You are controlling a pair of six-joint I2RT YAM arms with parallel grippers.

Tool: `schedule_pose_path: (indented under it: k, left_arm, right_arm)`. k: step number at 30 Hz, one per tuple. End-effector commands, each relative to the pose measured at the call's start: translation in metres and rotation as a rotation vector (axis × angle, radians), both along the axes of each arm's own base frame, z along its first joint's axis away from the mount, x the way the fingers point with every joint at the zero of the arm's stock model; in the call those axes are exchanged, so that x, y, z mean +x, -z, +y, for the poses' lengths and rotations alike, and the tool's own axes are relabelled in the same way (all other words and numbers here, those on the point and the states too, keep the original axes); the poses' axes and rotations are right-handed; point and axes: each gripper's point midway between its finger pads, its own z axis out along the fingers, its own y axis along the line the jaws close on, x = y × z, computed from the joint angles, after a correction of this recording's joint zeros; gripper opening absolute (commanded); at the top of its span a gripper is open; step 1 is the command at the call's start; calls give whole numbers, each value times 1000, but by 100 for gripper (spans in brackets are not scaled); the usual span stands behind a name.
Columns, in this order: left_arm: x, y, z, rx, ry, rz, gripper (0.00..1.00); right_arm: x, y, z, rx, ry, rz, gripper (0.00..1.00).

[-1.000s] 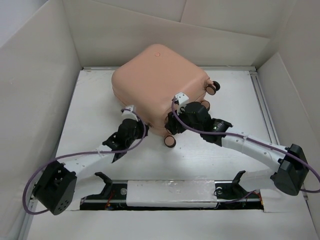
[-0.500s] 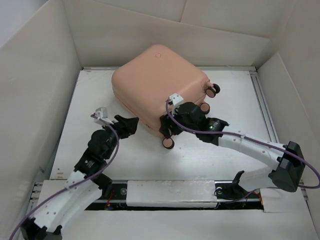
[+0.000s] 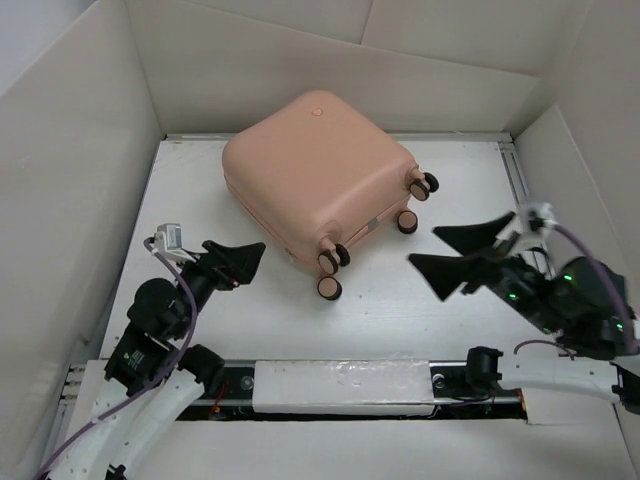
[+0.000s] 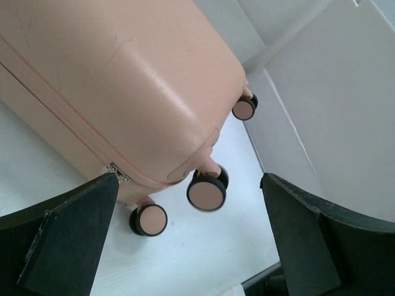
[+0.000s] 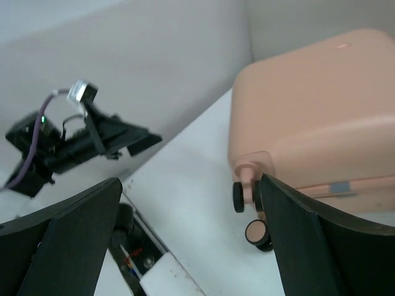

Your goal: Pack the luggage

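- My left jaws are spread wide and hold nothing. Their black fingers (image 3: 236,260) sit at the lower left of the overhead view, aimed at the near corner of the luggage (image 3: 315,175) but apart from it.
- My right jaws are spread just as wide and hold nothing. Their fingers (image 3: 470,236) sit at the lower right of the overhead view, well apart from the luggage.
- The white desk (image 3: 190,190) fills the middle of the overhead view, with pale walls (image 3: 80,150) around it.
- The peach-pink luggage lies on its broad side on the desk, closed and turned at an angle, in the upper centre of the overhead view. It fills the upper left of my left wrist view (image 4: 123,86) and the upper right of my right wrist view (image 5: 308,105).
- Its caster wheels (image 3: 330,288) are along the edge that faces the lower right of the overhead view. Three of them show in my left wrist view (image 4: 207,192).
- A small metal zip pull (image 4: 117,173) hangs at the seam, left of centre in my left wrist view.
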Motion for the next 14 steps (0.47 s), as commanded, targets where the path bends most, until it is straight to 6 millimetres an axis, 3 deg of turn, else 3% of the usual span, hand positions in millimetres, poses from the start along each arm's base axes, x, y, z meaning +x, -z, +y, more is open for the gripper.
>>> schedule_pose_path:
  k: [1, 2, 3, 6, 10, 14]
  left_arm:
    - [-14, 1, 0, -14, 41, -7, 100]
    - [-15, 8, 0, -24, 41, 4, 100]
    - [-20, 5, 2, -50, 41, -14, 100]
    - [-22, 8, 12, -62, 3, -34, 100]
    - [-24, 16, 13, -64, 3, -37, 100]
    - [-21, 16, 9, -59, 13, -47, 100]
  right_arm:
    - [10, 45, -49, -6, 154, 82, 100]
    - [15, 67, -59, -26, 210, 100, 100]
    - [14, 70, -80, 16, 240, 104, 100]
    - [17, 95, -108, 66, 323, 161, 100]
    - [26, 131, -133, 75, 450, 190, 100]
    - [25, 140, -118, 141, 417, 224, 100]
